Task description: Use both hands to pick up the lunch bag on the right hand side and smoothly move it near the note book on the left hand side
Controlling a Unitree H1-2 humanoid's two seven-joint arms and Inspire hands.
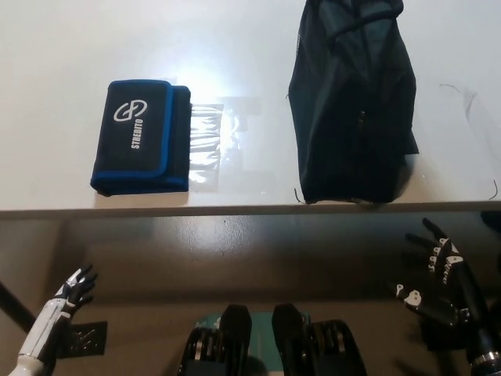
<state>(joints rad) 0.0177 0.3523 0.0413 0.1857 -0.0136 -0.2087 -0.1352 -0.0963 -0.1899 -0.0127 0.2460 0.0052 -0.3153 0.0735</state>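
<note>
fingers of my black right hand (434, 282) are spread apart and hold nothing, low at the picture's right, below the table edge. fingers of my white left hand (69, 301) look loosely parted too, empty, low at the left, also short of the table.

up and ahead of my right fingers, well apart from them, i see the lunch bag (352, 102): black soft fabric, standing tall and slumped, creased at the top, its lower edge close to the front rim of the white table (47, 94). i cannot tell what is inside it; its top runs out of the picture.

up and ahead of my left fingers lies the notebook (141, 137), a flat black case with a blue border and white lettering, something clear and shiny poking out of its side toward the bag. bag and notebook sit apart, bare tabletop between them.
</note>
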